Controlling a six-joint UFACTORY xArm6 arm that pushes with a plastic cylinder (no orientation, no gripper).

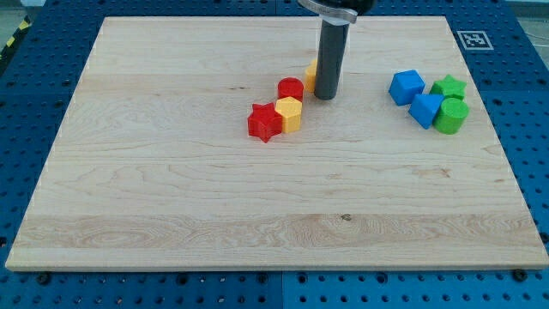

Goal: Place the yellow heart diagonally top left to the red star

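Bench (171,189): wooden board on blue pegboard. End effector: plain rod with nothing that opens or closes; my tip (324,96) sits down just right of centre-top. Yellow heart (311,74) mostly hidden behind the rod, touching its left side. Red star (264,122) lies lower left, touching yellow hexagon (290,112); red cylinder (291,87) above. Blue and green blocks cluster at the view's right.

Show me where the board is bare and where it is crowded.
Bare: the whole bottom half below the red star, and the left side out to the board edge. Crowded: the centre cluster of red star, yellow block, red block and my tip; also the blue and green blocks at right.
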